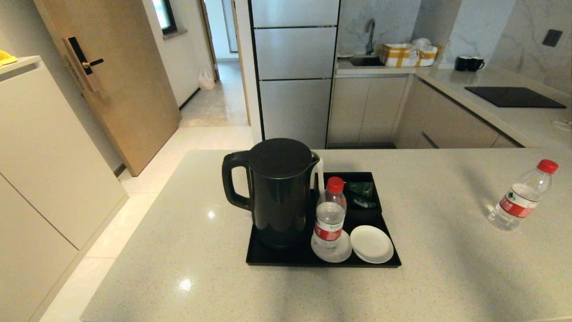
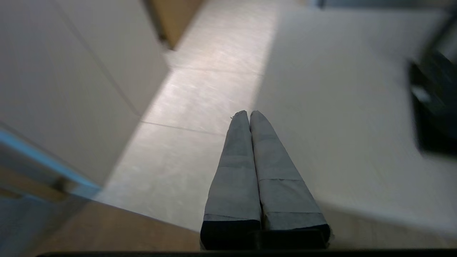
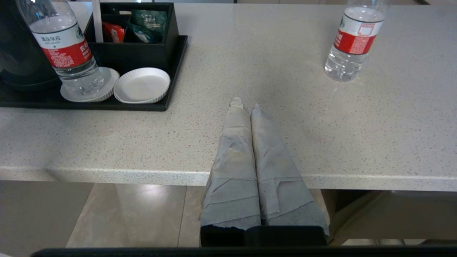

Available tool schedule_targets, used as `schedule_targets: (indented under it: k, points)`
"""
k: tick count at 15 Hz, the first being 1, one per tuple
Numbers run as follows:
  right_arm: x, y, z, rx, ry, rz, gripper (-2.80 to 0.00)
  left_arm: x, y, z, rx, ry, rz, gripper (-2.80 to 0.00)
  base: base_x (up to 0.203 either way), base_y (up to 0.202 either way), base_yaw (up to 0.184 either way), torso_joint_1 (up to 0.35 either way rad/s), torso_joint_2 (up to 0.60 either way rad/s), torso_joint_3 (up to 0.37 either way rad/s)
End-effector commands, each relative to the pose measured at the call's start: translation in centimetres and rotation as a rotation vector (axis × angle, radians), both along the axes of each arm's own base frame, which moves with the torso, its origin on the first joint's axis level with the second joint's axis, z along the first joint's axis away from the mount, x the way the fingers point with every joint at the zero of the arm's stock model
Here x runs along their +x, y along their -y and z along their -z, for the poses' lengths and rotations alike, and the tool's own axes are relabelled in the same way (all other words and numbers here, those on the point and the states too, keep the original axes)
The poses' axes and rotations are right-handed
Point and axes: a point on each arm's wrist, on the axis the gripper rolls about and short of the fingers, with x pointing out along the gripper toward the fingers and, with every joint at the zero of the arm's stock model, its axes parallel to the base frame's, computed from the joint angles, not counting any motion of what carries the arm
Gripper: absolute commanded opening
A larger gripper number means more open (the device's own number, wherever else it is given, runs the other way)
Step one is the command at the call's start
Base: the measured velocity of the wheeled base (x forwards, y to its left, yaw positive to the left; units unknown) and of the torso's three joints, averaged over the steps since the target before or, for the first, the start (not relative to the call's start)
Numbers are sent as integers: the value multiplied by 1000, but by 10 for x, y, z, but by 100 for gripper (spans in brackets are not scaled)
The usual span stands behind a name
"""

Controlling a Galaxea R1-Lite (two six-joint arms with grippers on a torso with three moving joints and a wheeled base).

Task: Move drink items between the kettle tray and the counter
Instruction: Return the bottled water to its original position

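One tall black electric kettle with a loop handle stands on one flat black rectangular tray on one light beige speckled stone counter. Two small clear plastic water bottles with red caps and red labels are in view: one on the tray, one on the counter. Two small round white saucers are counted, one bare and one under the tray's bottle. In the background, two black mugs sit together, beside one dark flat cooktop and one metal tap.
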Motion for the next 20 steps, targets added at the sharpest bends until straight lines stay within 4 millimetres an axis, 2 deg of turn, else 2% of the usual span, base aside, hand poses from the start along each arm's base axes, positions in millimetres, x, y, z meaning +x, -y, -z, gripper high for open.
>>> schedule_targets:
  k: [1,4,5,6,8,9,11,20]
  points:
    - [0,0,0,-1,2,0,-280,-27,4,45,-26,4,81,-280,0,0,0,0,0,0]
    - [0,0,0,-1,0,0,-280,-30,6,81,-33,53,215,-280,0,0,0,0,0,0]
    - [0,0,0,-1,2,0,-280,-29,7,82,-30,72,237,-280,0,0,0,0,0,0]
    - [0,0,0,-1,0,0,-280,-25,7,89,-34,77,244,-280,0,0,0,0,0,0]
    - [0,0,0,-1,1,0,-280,-6,7,124,-50,32,253,-280,0,0,0,0,0,0]
    - [0,0,0,-1,2,0,-280,1,7,133,-47,75,256,-280,0,0,0,0,0,0]
    - [0,0,0,-1,0,0,-280,6,7,137,-48,138,256,-280,0,0,0,0,0,0]
    - [0,0,0,-1,2,0,-280,6,7,137,-49,138,256,-280,0,0,0,0,0,0]
